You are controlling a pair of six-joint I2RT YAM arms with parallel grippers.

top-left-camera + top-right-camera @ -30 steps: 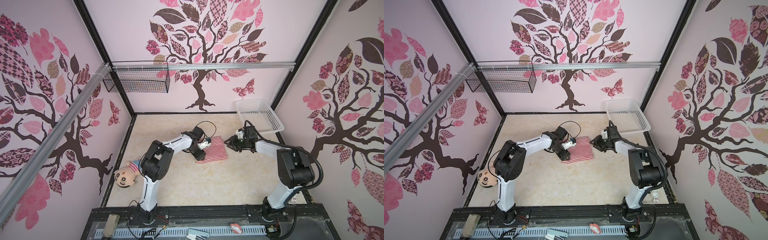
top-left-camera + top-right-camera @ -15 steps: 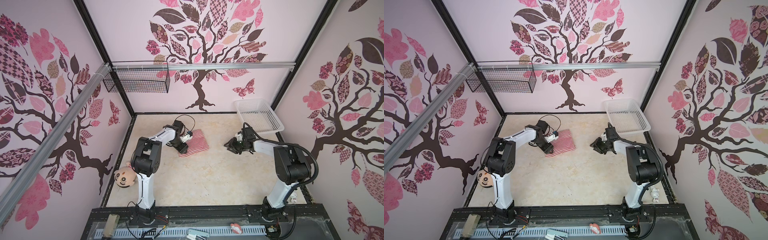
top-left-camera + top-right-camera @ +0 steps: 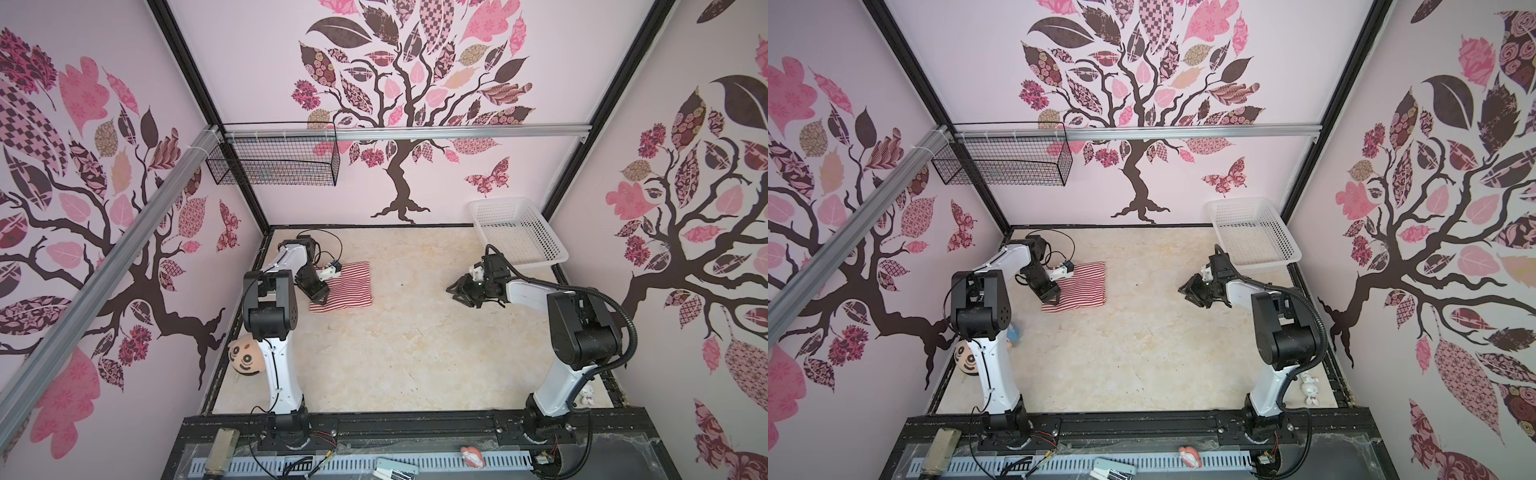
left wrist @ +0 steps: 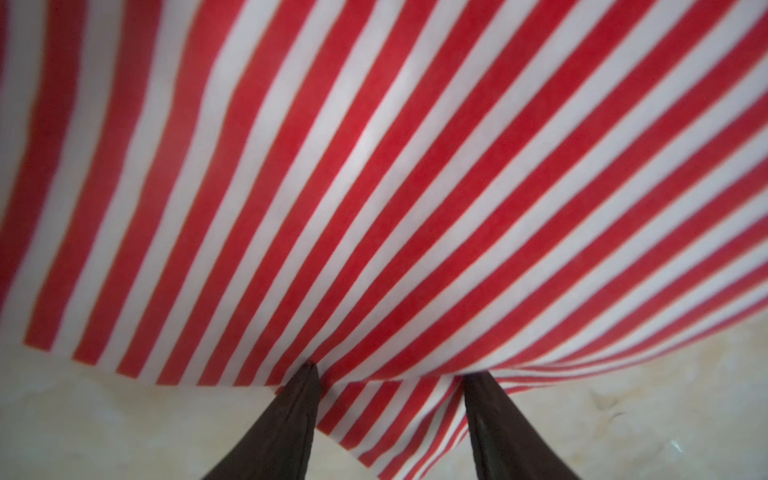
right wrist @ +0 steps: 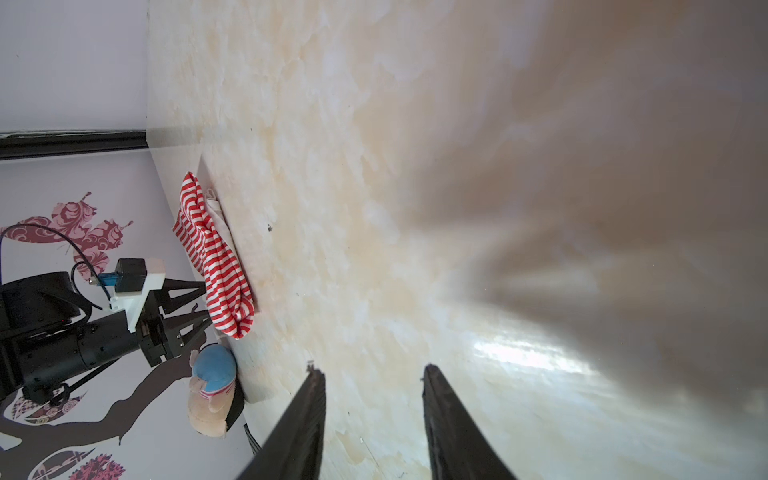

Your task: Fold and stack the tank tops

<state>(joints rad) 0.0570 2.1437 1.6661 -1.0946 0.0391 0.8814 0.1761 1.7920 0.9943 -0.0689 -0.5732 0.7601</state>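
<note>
The one tank top [image 3: 347, 287] in sight lies folded into a compact striped rectangle on the counter [image 3: 415, 345], far left, near the left wall; the left gripper [image 4: 390, 384] sits at its edge, jaws spread with cloth bunched between the tips, whether pinched I cannot tell; the right gripper [image 5: 372, 376] hovers well apart, jaws spread and empty; folding looks done, placing nearly so; no second top shows.

Tank top [image 3: 347, 286]: thin red & white stripes, white trim showing in right wrist view [image 5: 216, 212]. Tabletop [image 3: 395, 353]: cream, marbled. Basket [image 3: 536, 259]: white mesh; wire basket [image 3: 274, 164]: black. Doll [image 5: 210, 386]: tan w/ blue bottoms. Walls [image 3: 1225, 62]: pale pink w/ brown & pink tree pattern. Arms [image 3: 282, 374]: white & black.
</note>
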